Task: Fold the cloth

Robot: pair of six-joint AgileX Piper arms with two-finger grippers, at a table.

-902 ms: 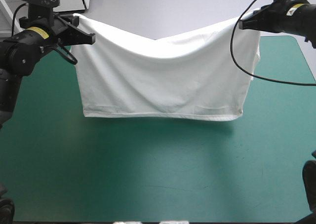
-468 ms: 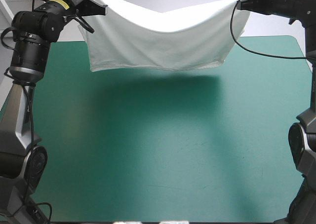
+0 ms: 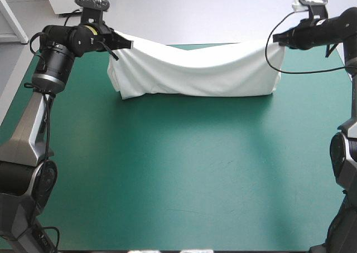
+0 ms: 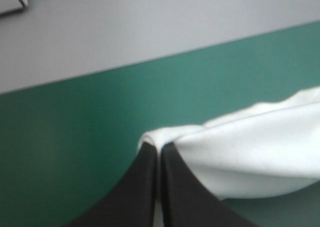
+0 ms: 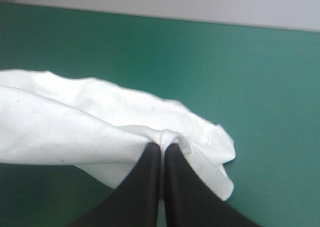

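The white T-shirt [image 3: 195, 73] is stretched between both grippers near the table's far edge, sagging in the middle, its lower part resting on the teal-green cover [image 3: 178, 169]. My left gripper [image 3: 129, 43] is shut on the T-shirt's left top corner. My right gripper [image 3: 277, 38] is shut on its right top corner. In the left wrist view the black fingers [image 4: 159, 149] pinch a bunched fold of the T-shirt [image 4: 250, 147]. The right wrist view shows my gripper [image 5: 162, 148] clamped on gathered T-shirt [image 5: 75, 132] the same way.
The table's far edge [image 3: 184, 45] runs just behind the T-shirt. The teal-green cover stretches bare from the T-shirt to the near edge.
Both grippers have dropped from their raised height toward the far part of the table. The T-shirt, hanging free just before, now touches the cover with its lower part.
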